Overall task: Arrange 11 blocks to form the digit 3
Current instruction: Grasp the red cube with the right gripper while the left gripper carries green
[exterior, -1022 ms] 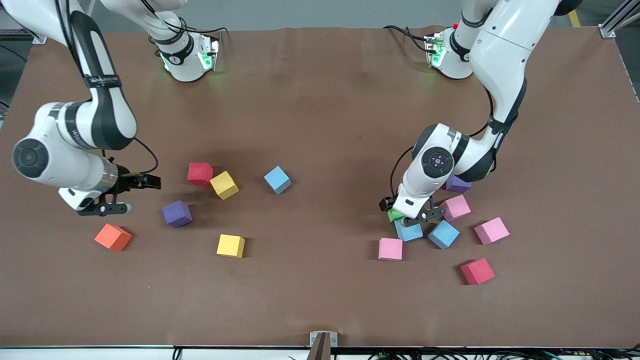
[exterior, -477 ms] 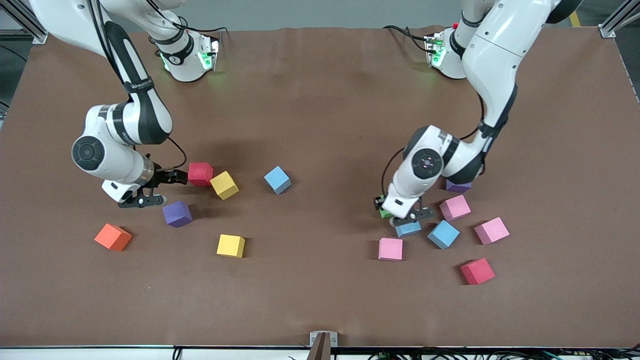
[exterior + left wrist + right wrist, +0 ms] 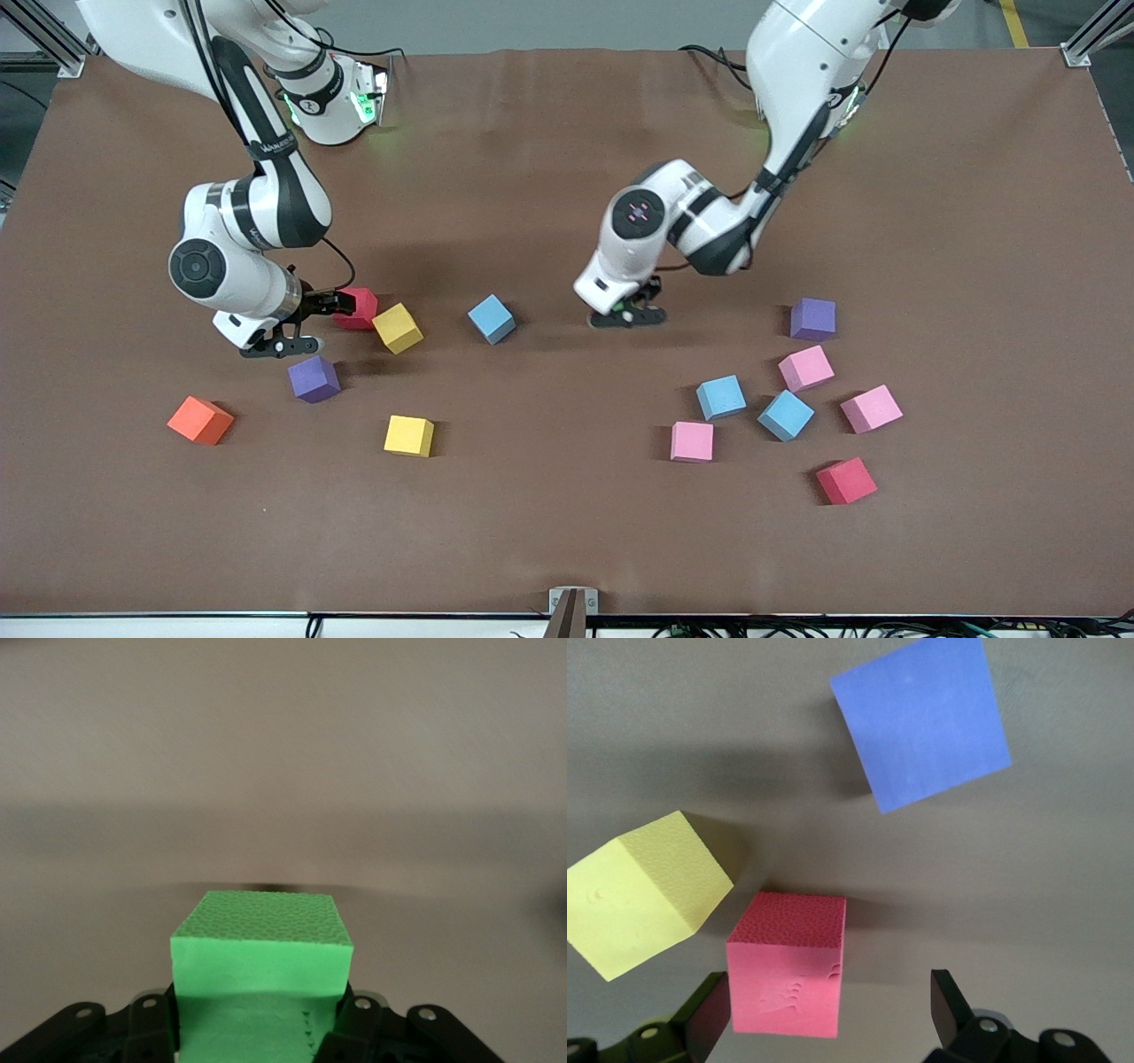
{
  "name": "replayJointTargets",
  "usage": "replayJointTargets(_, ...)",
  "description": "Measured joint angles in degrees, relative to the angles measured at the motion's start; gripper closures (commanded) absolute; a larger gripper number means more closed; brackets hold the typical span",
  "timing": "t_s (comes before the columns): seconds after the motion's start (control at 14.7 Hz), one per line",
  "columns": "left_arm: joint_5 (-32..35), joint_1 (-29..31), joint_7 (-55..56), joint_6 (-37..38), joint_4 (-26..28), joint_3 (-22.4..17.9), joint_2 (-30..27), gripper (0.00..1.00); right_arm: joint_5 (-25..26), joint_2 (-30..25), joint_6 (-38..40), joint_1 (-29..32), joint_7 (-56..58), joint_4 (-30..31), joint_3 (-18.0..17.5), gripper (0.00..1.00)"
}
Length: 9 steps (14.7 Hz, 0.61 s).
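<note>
Green block point(image 3: 260, 943) in left claw point(image 3: 627, 312), above table point(image 3: 549, 496)

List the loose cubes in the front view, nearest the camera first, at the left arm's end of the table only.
Red cube → pink cube → blue cube → pink cube → blue cube → pink cube → purple cube.

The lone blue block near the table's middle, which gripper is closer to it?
Left. The left gripper, holding the green block, is beside the blue block; the right gripper is at the red block.
</note>
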<state>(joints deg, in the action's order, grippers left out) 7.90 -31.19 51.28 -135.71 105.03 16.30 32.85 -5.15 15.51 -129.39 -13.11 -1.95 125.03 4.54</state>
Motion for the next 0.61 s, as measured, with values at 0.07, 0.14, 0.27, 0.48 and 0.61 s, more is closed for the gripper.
replayJointTargets(0.07, 0.00, -1.86, 1.03, 0.03, 0.61, 0.00, -0.49, 0.61, -0.92, 0.01, -0.91, -0.15, 0.00, 0.63, -0.03, 0.00)
replayJointTargets(0.14, 0.00, -3.52, 2.36, 0.04, 1.11, 0.00, -0.89, 0.61, -1.36, 0.02, -1.78, -0.39, 0.00, 1.31, -0.06, 0.00)
replayJointTargets(0.27, 0.00, -6.34, 5.12, 0.04, 1.81, 0.00, -1.31, 0.61, -1.56, 0.02, -2.71, -0.83, -0.01, 2.29, -0.09, 0.00)
replayJointTargets(0.48, 0.00, -8.72, 6.68, 0.03, 2.74, -0.03, -1.31, 0.61, -1.57, 0.02, -2.96, -0.97, -0.01, 2.59, -0.09, 0.00)
replayJointTargets(0.61, 0.00, -9.68, 8.55, -0.02, 3.46, -0.05, -1.27, 0.60, -1.61, 0.04, -3.25, -1.38, -0.19, 2.97, -0.10, 0.00)
